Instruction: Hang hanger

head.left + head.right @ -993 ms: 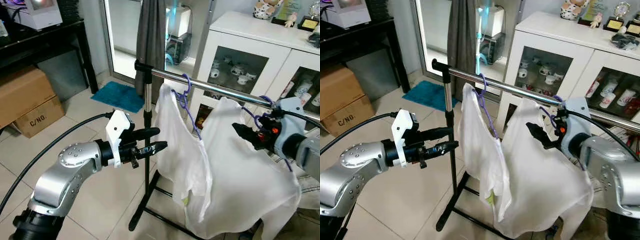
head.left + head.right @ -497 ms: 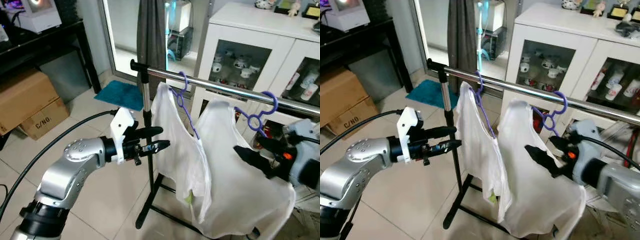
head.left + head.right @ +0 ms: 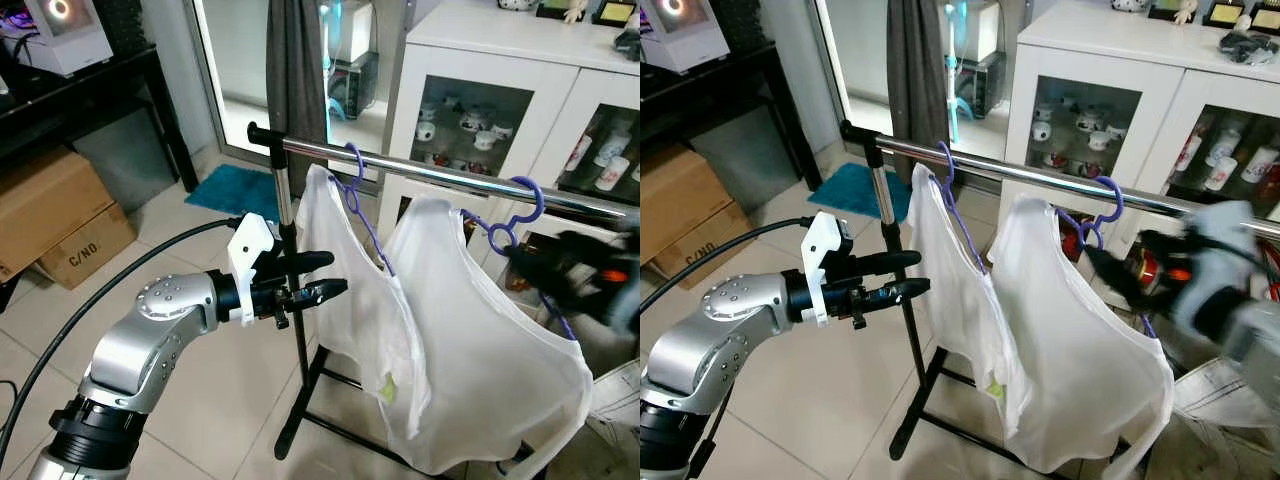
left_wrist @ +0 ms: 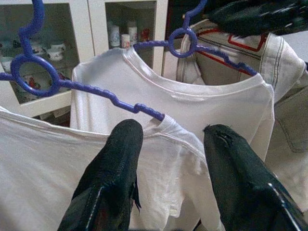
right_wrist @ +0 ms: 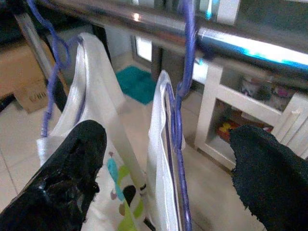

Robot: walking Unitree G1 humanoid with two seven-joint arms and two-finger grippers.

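A purple hanger (image 3: 512, 228) carrying a white shirt (image 3: 480, 340) hangs by its hook on the steel rail (image 3: 430, 175). My right gripper (image 3: 535, 268) is blurred just right of that hanger, below the rail, open; in the right wrist view the hanger (image 5: 179, 110) hangs free between the widely spread fingers (image 5: 72, 168). A second purple hanger (image 3: 360, 205) with a white shirt (image 3: 350, 270) hangs further left on the rail. My left gripper (image 3: 325, 275) is open and holds nothing, level beside the rack's upright pole, pointing at the shirts.
The rack's black upright pole (image 3: 298, 340) and floor base stand just before me. A white glass-door cabinet (image 3: 480, 60) is behind the rail. Cardboard boxes (image 3: 50, 215) and a black desk (image 3: 90, 85) are at the left. A blue mat (image 3: 235, 190) lies by the grey curtain (image 3: 295, 70).
My right gripper let go of the hanger on the right, which now hangs on the rail, then drew away to the right. The camera shifted slightly; the left arm stayed put.
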